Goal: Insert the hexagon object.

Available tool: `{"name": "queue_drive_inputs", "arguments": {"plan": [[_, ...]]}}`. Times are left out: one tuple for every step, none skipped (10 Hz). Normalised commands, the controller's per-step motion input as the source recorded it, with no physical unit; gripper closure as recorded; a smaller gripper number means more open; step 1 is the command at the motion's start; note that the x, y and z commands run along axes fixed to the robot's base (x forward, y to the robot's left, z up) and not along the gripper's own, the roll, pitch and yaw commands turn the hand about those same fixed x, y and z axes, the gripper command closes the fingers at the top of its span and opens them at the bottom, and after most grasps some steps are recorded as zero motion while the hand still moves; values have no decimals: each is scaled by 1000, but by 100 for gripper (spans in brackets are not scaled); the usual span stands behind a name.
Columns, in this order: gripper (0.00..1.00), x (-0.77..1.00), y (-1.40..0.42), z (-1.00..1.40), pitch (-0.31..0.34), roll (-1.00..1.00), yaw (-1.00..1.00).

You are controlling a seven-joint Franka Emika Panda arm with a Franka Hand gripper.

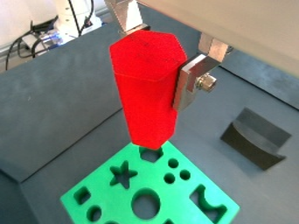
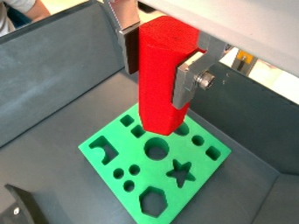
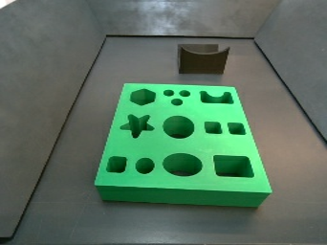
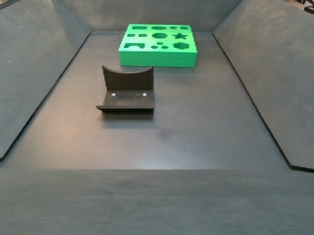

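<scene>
While the dark grey floor (image 3: 52, 144) of the walled bin takes up most of what you can see from the sides, the green board (image 3: 183, 144) lies flat on it, its top cut with a star, circles, squares and a hexagonal hole (image 3: 141, 96) near one corner. Well apart from the board stands the fixture (image 4: 127, 90), a dark bracket on its base plate. Neither side view catches the arm. Both wrist views show the gripper (image 1: 162, 61) above the board, clenched on the hexagon object (image 1: 147, 83), a silver finger (image 1: 194, 80) pressed flat against one face near the peg's upper end. The red peg hangs upright with its lower end over the board, not touching it, though I cannot tell which hole it is over. It looks stiff, light and smooth, so likely slippery; gripping on two opposite flat faces, as here, seems the safest hold.
</scene>
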Motion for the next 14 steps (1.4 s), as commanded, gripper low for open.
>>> {"name": "queue_drive_inputs", "arguments": {"plan": [[100,-43,460,-1000,0,0,-40],[100,-31,446,-1000,0,0,-29],[100,-40,377,-1000,0,-50,-29],[100,0,183,-809,0,-204,-9],[100,14,80,-674,-1,-259,0],[100,80,0,-469,0,-329,26],[100,0,14,-643,0,-260,0],[100,-26,49,-883,-19,-147,0],[100,-157,69,-900,-49,-136,0],[100,-269,80,-931,-63,-90,63],[100,-331,123,-860,-84,0,71],[100,-103,106,-640,0,26,0],[100,-46,91,-429,0,0,0],[100,-11,66,-343,0,0,0]]}}
